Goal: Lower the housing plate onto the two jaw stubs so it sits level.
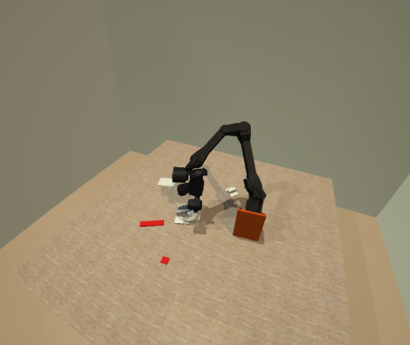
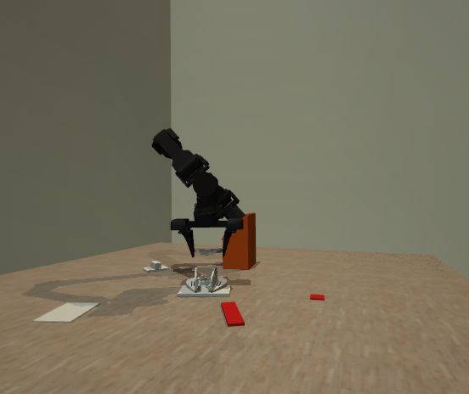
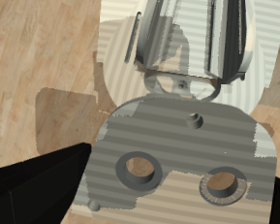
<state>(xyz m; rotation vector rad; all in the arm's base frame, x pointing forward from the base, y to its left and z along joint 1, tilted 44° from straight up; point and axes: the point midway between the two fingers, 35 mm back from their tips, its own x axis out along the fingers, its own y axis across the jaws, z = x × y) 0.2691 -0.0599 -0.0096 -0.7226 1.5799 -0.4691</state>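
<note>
My gripper [image 2: 208, 256] [image 3: 174, 169] is shut on the housing plate [image 2: 208, 251] [image 3: 176, 144], a flat grey-white plate with two round holes, held by its side edges. The plate hangs level or nearly so, clearly above the white base [image 2: 203, 293] [image 1: 180, 222] in the exterior view. The two jaws [image 2: 195, 280] [image 3: 157, 38] stand upright on the base. In the wrist view they show beyond the plate's far edge, and the plate covers the near part of the base. The stubs cannot be told apart. In the top view the gripper's body hides the plate.
A flat red bar [image 1: 151, 223] [image 2: 232, 314] and a small red piece [image 1: 165, 260] [image 2: 317, 297] lie on the table. A cream sheet [image 1: 166, 182] [image 2: 67, 312] and a small white fixture [image 1: 232, 191] [image 2: 155, 267] lie there too. An orange block [image 1: 249, 225] [image 2: 240, 255] stands by the arm's base.
</note>
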